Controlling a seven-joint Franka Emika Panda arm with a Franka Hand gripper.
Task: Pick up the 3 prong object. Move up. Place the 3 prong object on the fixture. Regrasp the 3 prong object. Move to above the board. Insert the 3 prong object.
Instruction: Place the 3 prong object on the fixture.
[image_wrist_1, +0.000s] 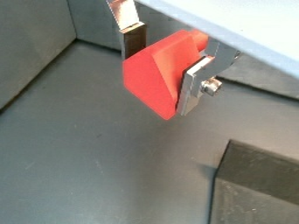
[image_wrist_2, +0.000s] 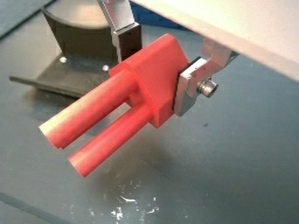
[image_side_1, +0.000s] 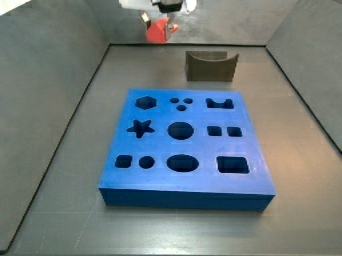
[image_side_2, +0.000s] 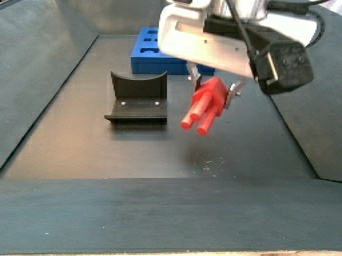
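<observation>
End effector (image_wrist_2: 158, 68) clamps the 2 prong object (image_wrist_2: 117, 105), apparently above floor.

In a side view the end effector (image_side_1: 163, 14) is cut off by the picture's edge above the red piece (image_side_1: 159, 30), whose prongs are too small to tell there.

In another side view the blue board (image_side_2: 156, 52) lies half hidden behind the end effector.

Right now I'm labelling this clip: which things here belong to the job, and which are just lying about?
Job:
- 2 prong object, clamped in the gripper, raised off the floor near the fixture
- fixture
- board

Lying about:
- nothing visible
</observation>
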